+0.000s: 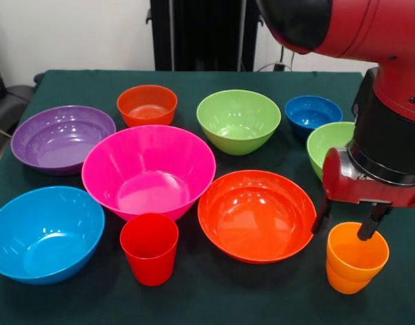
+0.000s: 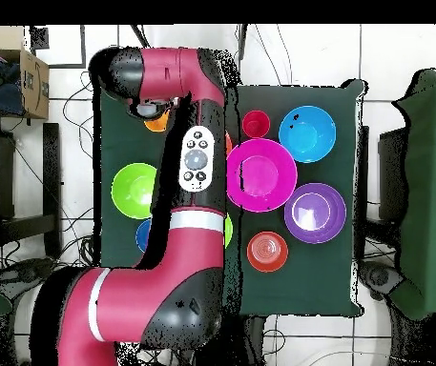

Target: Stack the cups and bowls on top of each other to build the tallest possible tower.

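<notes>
End effector (image 1: 344,227) fingers spread, hovering above glossy tapered orange cup (image 1: 356,258); upright.

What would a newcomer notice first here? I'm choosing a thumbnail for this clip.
The red arm fills the front view's upper right, its gripper open above the orange cup. Mid-table, the big pink bowl draws the eye. Other bright bowls ring it on the dark green table, with a red cup in front.

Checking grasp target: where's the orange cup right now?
Front view: the orange cup stands at the table's near right corner, right of the large orange-red bowl, with the gripper hovering above it.
</notes>
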Controlling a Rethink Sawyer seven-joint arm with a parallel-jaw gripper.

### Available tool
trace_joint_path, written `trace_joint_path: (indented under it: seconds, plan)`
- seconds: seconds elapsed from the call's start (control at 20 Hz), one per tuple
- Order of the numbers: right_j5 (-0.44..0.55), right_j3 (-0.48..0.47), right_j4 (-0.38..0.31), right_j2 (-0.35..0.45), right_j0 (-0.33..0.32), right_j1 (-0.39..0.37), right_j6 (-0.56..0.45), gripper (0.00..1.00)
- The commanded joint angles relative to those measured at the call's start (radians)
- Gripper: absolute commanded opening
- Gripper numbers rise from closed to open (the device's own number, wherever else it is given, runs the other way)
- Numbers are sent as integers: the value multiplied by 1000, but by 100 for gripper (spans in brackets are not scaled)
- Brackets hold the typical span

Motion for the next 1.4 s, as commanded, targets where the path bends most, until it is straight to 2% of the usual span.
trace_joint_path:
  seconds: [0.05, 0.15, 0.4, 0.55, 0.75, 1.15, 1.4]
  plan:
    - [-125, 280, -54, 83, 21, -75, -22, 100]
    - [-130, 297, -55, 81, 23, -76, -19, 100]
    - [-243, 416, -55, 100, 28, -108, 6, 100]
    - [-273, 449, -49, 106, 31, -114, 23, 100]
    - [-274, 460, -34, 117, 32, -110, 32, 100]
    - [-341, 469, -17, 140, 33, -105, 57, 100]
    - [-323, 437, -11, 139, 34, -90, 64, 100]
